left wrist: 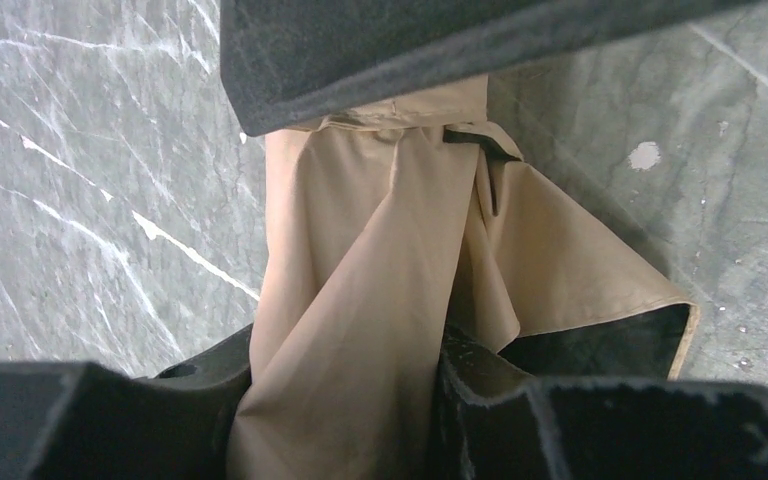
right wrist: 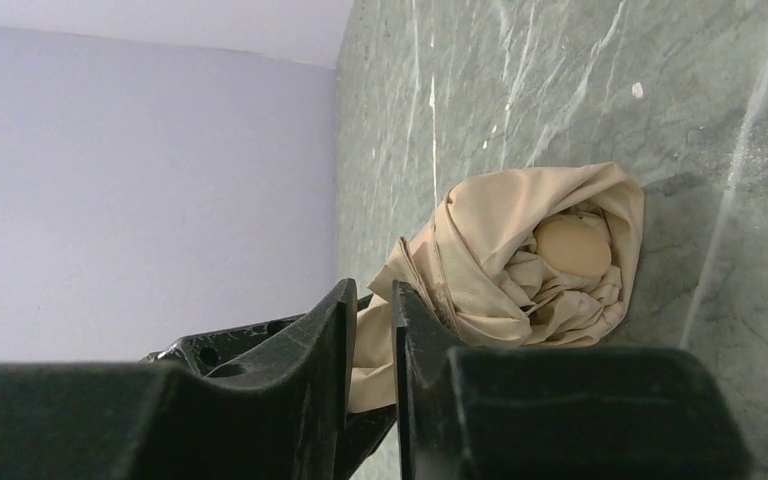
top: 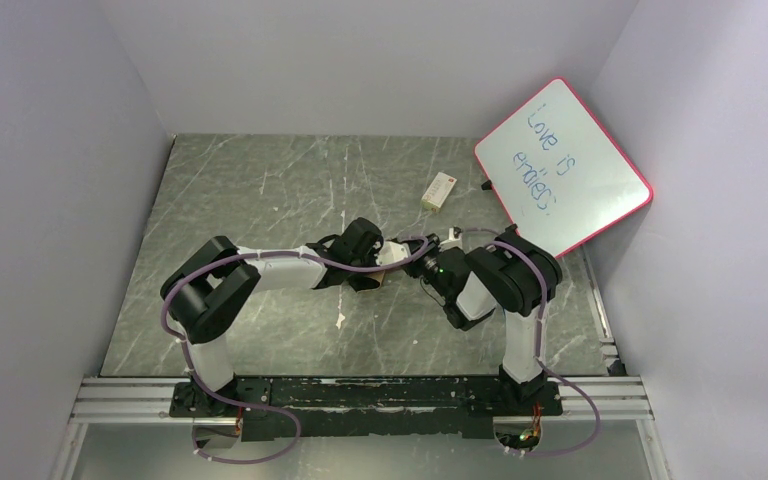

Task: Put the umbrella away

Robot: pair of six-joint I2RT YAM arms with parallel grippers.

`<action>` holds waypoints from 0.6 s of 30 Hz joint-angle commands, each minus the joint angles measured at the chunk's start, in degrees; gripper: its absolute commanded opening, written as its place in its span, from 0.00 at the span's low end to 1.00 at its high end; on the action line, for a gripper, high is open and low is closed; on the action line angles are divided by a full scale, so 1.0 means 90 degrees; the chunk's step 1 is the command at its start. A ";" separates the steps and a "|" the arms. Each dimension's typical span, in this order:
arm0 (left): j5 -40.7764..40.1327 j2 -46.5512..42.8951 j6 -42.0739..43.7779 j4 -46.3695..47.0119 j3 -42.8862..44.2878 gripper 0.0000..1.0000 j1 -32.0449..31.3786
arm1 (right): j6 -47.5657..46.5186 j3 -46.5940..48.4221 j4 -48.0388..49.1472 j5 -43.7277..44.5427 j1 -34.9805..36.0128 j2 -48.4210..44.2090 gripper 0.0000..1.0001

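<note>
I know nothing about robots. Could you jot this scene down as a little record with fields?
Surface: grey marbled table
Object handled: tan umbrella, collapsed, fabric bunched
Left end effector: clamped on the umbrella's fabric
Right end effector: nearly closed, fabric in the gap; grip unclear
Background: pink-framed whiteboard, far right

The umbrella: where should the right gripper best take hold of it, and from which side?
On the umbrella, probably the rolled fabric around the round handle, approached from the handle end: folds bunch tightly there, and the left gripper clamps the looser cloth.
</note>
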 commanded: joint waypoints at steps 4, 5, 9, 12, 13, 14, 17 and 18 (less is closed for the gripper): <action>0.0714 0.0350 0.0276 -0.1003 -0.0288 0.05 -0.0217 | -0.0139 0.0259 -0.0389 0.0361 -0.0070 0.0151 0.27; 0.0722 0.0347 0.0276 -0.1006 -0.0286 0.05 -0.0220 | -0.0153 0.0268 -0.0486 0.0417 -0.0077 0.0137 0.27; 0.0793 0.0333 0.0259 -0.1006 -0.0276 0.05 -0.0217 | -0.0190 0.0340 -0.0732 0.0564 -0.0095 0.0195 0.29; 0.0837 0.0306 0.0256 -0.1000 -0.0281 0.05 -0.0212 | -0.0210 0.0459 -0.0928 0.0572 -0.0135 0.0259 0.30; 0.0840 0.0295 0.0256 -0.0995 -0.0284 0.05 -0.0219 | -0.0222 0.0486 -0.0991 0.0574 -0.0139 0.0270 0.30; 0.0840 0.0288 0.0256 -0.0994 -0.0288 0.05 -0.0213 | -0.0219 0.0503 -0.1061 0.0578 -0.0143 0.0263 0.30; 0.0838 0.0257 0.0256 -0.0974 -0.0305 0.05 -0.0213 | -0.0295 0.0551 -0.1486 0.0677 -0.0165 0.0134 0.30; 0.0834 0.0257 0.0249 -0.0967 -0.0305 0.05 -0.0213 | -0.0327 0.0569 -0.1672 0.0727 -0.0161 0.0079 0.30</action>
